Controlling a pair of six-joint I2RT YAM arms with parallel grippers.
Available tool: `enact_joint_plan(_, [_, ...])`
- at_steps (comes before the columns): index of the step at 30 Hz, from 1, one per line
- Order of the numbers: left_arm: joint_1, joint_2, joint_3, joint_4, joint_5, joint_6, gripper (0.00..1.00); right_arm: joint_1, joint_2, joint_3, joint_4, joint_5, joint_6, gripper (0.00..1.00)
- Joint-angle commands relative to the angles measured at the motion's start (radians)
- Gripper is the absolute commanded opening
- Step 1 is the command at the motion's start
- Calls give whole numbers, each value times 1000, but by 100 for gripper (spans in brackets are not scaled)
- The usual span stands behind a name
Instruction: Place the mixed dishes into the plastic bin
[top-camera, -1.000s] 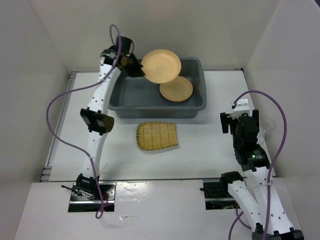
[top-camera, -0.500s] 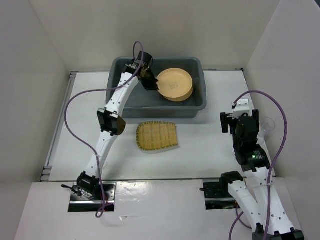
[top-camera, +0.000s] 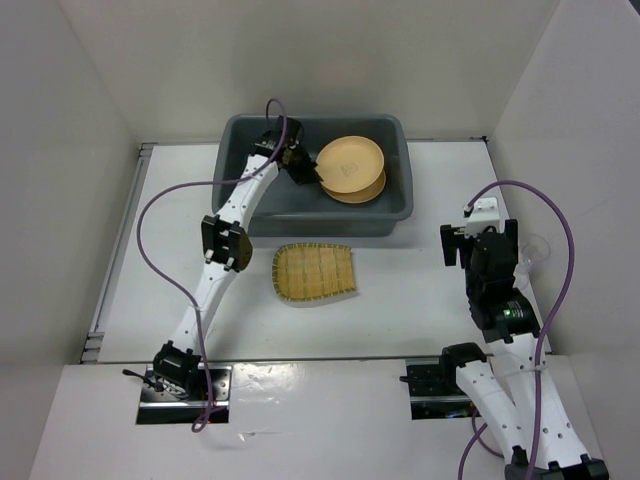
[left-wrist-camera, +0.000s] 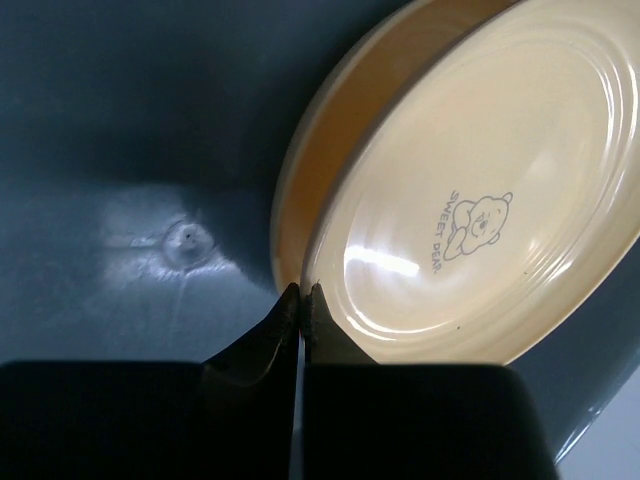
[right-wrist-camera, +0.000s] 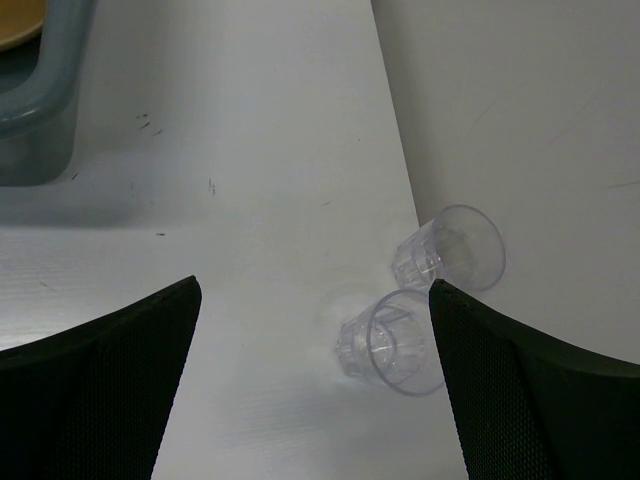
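Note:
My left gripper (top-camera: 314, 175) reaches into the dark grey plastic bin (top-camera: 404, 150), shut on the near rim of a yellow-orange plate (top-camera: 350, 160). In the left wrist view the jaws (left-wrist-camera: 302, 293) pinch that rim, and the plate (left-wrist-camera: 480, 200), printed with a small bear, tilts over a second plate (left-wrist-camera: 320, 130) lying in the bin. The tan woven tray (top-camera: 313, 272) lies on the table in front of the bin. A clear cup (right-wrist-camera: 393, 345) stands upright by the right wall, just inside the right finger of my open right gripper (right-wrist-camera: 315, 290).
White walls enclose the table on three sides. A second cup shape (right-wrist-camera: 450, 250) shows at the right wall behind the cup; reflection or real, I cannot tell. The bin's corner (right-wrist-camera: 40, 90) sits at the far left of the right wrist view.
My left arm swung right and lowered the held plate from above the bin's back left down into the bin, over the other plate. The right arm has not moved.

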Motion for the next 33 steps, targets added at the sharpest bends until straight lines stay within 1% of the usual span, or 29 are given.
enact_joint_plan(1, [-1, 14, 5, 106, 61, -45, 0, 11, 5, -9, 56, 27, 15, 99])
enact_joint_plan(4, [-1, 33, 5, 138, 84, -54, 5, 11, 14, -9, 56, 27, 15, 99])
enact_joint_plan(6, [-1, 33, 5, 147, 93, -54, 10, 11, 23, -9, 56, 27, 15, 99])
enact_joint_plan(7, [-1, 42, 5, 147, 93, -54, 16, 11, 23, -9, 56, 27, 15, 99])
enact_joint_plan(9, [-1, 42, 5, 147, 93, -54, 22, 11, 23, -9, 56, 27, 15, 99])
enact_joint_plan(11, [-1, 42, 5, 137, 84, -54, 32, 11, 34, -9, 56, 27, 15, 99])
enact_joint_plan(12, [-1, 33, 5, 137, 84, -42, 35, 11, 34, -9, 56, 27, 15, 99])
enact_joint_plan(13, [-1, 33, 5, 117, 84, -30, 38, 11, 34, -9, 56, 27, 15, 99])
enact_joint_plan(14, [9, 33, 14, 106, 74, -30, 47, 11, 34, -9, 56, 27, 15, 99])
enact_joint_plan(15, [9, 24, 14, 92, 74, -18, 52, 11, 43, -9, 56, 27, 15, 99])
enact_joint_plan(17, [19, 24, 63, 42, 43, -1, 57, 11, 43, -9, 56, 27, 15, 99])
enact_joint_plan(19, [29, -8, 101, -26, -21, 41, 68, 11, 43, -9, 56, 27, 15, 99])
enact_joint_plan(20, [29, -62, 121, -46, -58, 59, 73, 20, 43, -9, 56, 27, 15, 99])
enact_joint_plan(21, [42, -99, 105, -69, -151, 112, 80, 20, 52, -9, 56, 27, 15, 99])
enact_joint_plan(22, [42, -140, 105, -81, -208, 143, 84, 20, 52, -9, 56, 27, 15, 99])
enact_joint_plan(23, [42, -227, 94, -95, -271, 178, 88, 29, 52, -9, 56, 27, 15, 99])
enact_joint_plan(24, [23, -273, 94, -118, -407, 220, 91, 29, 52, -9, 56, 27, 15, 99])
enact_joint_plan(25, [5, -321, 94, -118, -484, 317, 96, 29, 52, -9, 56, 27, 15, 99])
enact_joint_plan(26, [-50, -403, 94, -139, -561, 373, 100, 38, 52, -9, 56, 27, 15, 99])
enact_joint_plan(27, [-90, -444, 94, -152, -648, 431, 100, 38, 52, -9, 56, 27, 15, 99])
enact_joint_plan(28, [-125, -506, 94, -172, -793, 503, 100, 38, 52, -9, 56, 27, 15, 99])
enact_joint_plan(29, [-142, -542, 79, -254, -795, 466, 100, 49, 52, -9, 56, 18, 15, 99])
enact_joint_plan(30, [-142, -568, 59, -290, -711, 437, 100, 49, 52, -9, 56, 18, 15, 99])
enact_joint_plan(31, [-142, -568, 81, -323, -669, 465, 100, 49, 52, -9, 56, 18, 15, 99])
enact_joint_plan(32, [-142, -597, 12, -324, -616, 482, 100, 49, 52, -9, 56, 18, 15, 99])
enact_joint_plan(33, [-168, -643, -100, -324, -597, 463, 100, 58, 52, -9, 56, 18, 15, 99])
